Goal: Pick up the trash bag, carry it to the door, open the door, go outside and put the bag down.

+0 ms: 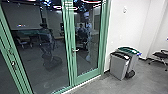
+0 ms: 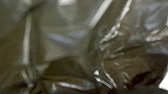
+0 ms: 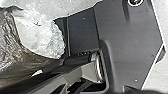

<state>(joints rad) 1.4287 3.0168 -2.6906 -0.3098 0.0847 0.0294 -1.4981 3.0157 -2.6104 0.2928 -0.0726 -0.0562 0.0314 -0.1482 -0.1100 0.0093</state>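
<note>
The glass door has a green frame and stands closed, with a silver lever handle on its left side. Dark, shiny plastic of the trash bag lies very close to the left wrist camera. In the right wrist view the same bag shows as crinkled dark plastic beside a whitish, clear plastic part. What holds the bag is hidden, and the state of both grippers cannot be made out.
Two grey bins stand against the white wall right of the door, one with a green rim. An office chair is at the far right. Reflections, including a person, show on the glass.
</note>
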